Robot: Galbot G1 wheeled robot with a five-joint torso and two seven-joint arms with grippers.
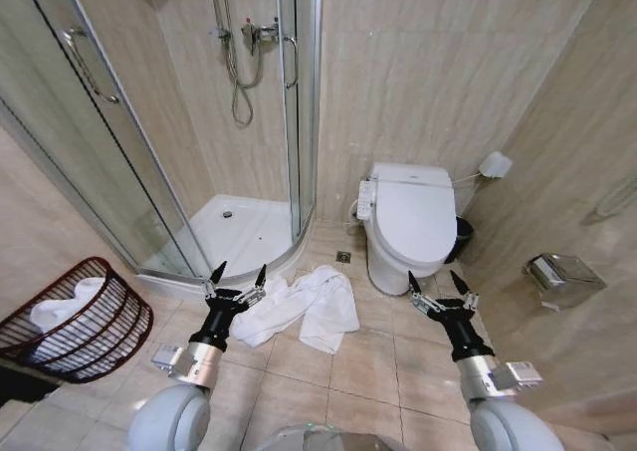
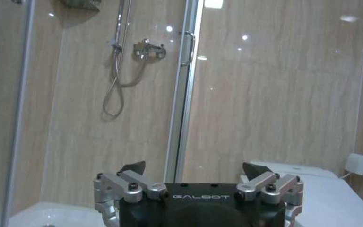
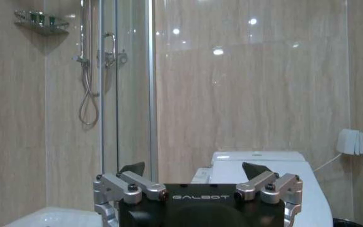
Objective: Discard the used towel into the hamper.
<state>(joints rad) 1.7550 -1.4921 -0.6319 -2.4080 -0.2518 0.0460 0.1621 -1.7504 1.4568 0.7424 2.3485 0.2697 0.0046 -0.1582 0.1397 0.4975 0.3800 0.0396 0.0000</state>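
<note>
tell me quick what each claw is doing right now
Left claw: open, holding nothing, above the towel.
Right claw: open, holding nothing, near the toilet.

One white towel [image 1: 304, 310] lies crumpled on the floor tiles in the lower middle of the head view. One dark wire hamper [image 1: 78, 322] stands at the lower left, with one white cloth [image 1: 62, 307] inside it. Two grippers show: the left gripper [image 1: 237, 275] at lower centre-left and the right gripper [image 1: 439, 284] at lower right, each with two spread fingers. One toilet [image 1: 410, 222] sits right of centre, and one shower stall [image 1: 189, 122] fills the upper left.
</note>
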